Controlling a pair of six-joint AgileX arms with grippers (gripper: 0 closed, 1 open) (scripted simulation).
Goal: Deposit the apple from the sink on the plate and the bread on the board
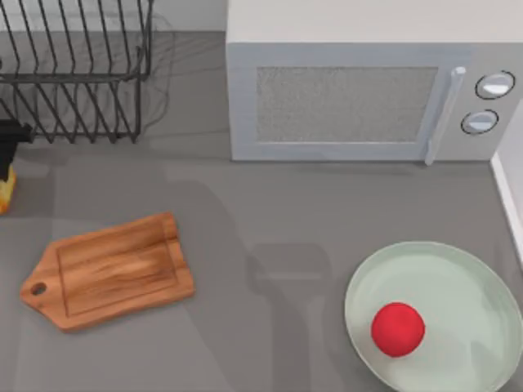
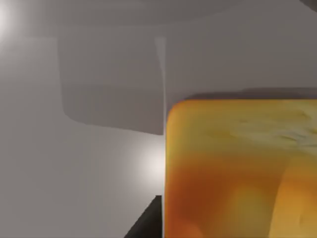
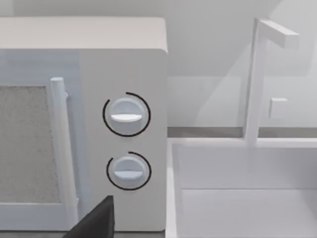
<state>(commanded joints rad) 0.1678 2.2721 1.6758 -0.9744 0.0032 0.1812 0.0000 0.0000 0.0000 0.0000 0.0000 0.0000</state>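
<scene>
Apple (image 1: 398, 329) resting on plate (image 1: 458, 269) at table's right front corner, bread (image 1: 6, 189) at left edge under left gripper (image 1: 10, 140), board (image 1: 110, 270) bare, finger states untellable.

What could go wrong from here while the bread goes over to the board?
1. The left claw sits at the table's far left edge with the bread under it; how firmly the bread is held cannot be judged, so it may slip on the way.
2. The rack stands close behind that arm, so a wide swing could catch its wires.
3. The board lies at a slant; a drop near its edge could leave the bread hanging off.
The apple already rests on the plate.
</scene>
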